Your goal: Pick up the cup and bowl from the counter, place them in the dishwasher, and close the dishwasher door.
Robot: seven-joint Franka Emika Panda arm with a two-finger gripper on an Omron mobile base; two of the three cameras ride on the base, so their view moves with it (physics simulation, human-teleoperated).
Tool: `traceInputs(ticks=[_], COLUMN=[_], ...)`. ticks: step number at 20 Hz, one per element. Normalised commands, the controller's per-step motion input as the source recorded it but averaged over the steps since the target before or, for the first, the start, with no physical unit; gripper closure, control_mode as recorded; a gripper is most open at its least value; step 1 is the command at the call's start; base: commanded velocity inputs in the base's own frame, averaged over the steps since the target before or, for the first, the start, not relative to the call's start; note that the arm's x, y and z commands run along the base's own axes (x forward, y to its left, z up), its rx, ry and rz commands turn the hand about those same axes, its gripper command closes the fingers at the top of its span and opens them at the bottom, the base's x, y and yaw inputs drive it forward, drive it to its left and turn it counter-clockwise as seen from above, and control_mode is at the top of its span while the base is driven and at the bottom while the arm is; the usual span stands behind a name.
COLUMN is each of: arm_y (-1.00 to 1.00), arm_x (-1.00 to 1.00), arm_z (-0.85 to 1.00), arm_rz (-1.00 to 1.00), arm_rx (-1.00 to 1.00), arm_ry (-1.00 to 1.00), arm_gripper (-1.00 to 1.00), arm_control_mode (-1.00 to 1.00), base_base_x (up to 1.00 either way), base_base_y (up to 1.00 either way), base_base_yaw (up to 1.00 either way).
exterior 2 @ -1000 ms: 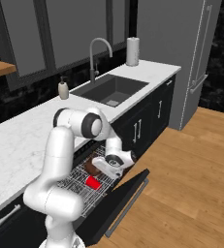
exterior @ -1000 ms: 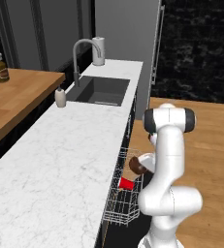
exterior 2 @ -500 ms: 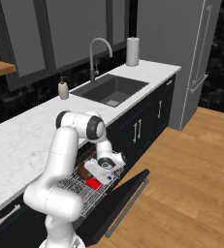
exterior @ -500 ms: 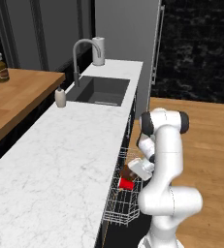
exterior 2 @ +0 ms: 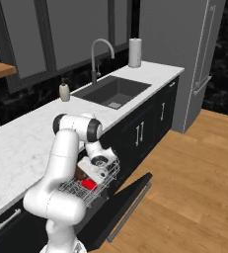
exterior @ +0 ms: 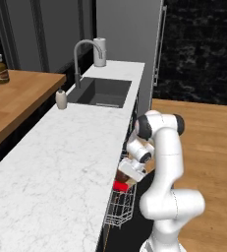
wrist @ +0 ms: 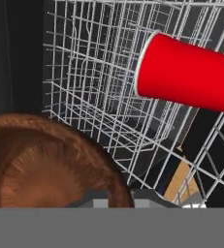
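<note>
The dishwasher's silver wire rack (exterior 2: 96, 191) is pulled out over the lowered black dishwasher door (exterior 2: 121, 206), below the white marble counter (exterior: 61, 157). The red cup (wrist: 186, 80) lies on its side in the rack (wrist: 99, 87); it also shows as the cup (exterior: 119, 186) and the cup (exterior 2: 89, 184). My gripper (exterior: 128, 171) reaches down into the rack, shut on the rim of the dark brown bowl (wrist: 45, 164). The bowl (exterior 2: 82, 173) hangs just above the wires beside the cup. My grey fingers show in front of the bowl in the hand view.
A sink (exterior: 101, 92) with a faucet (exterior: 80, 54) is set into the counter farther along. A white soap bottle (exterior: 61, 99) and a white roll (exterior: 99, 51) stand by it. A wooden shelf (exterior: 16, 106) runs at left, a tall grey fridge (exterior 2: 184, 59) stands beyond, and the floor (exterior 2: 194, 188) is wood.
The arm has folded downward and carried the brown bowl lower and deeper into the rack, close beside the red cup. The cup shifted with the rack toward the counter; the door stayed still.
</note>
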Motion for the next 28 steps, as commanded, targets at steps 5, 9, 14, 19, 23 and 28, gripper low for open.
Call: traceInputs(ticks=[5,9,14,19,23,28], arm_y=[-0.17,-0.63,-0.57,-0.33,-0.33,-0.44], arm_x=[-0.21,-0.70,-0.71,-0.53,-0.89,-0.96], arm_z=[-1.00,-1.00,-0.82,0.18,0.67,0.47], arm_rz=[0.14,0.14,0.09,0.00,0.00,0.00], arm_rx=[-0.01,0.00,0.00,0.06,0.01,0.00], arm_ry=[0.16,0.15,0.11,0.01,-0.30,-0.48], arm_gripper=[-1.00,-1.00,-1.00,-1.00,-1.00,-1.00], arm_control_mode=[-1.00,-1.00,-1.00,-1.00,-1.00,-1.00], base_base_x=[0.00,0.00,0.00,0.00,0.00,0.00], base_base_y=[0.00,0.00,0.00,0.00,0.00,0.00], base_base_yaw=[0.00,0.00,0.00,0.00,0.00,0.00])
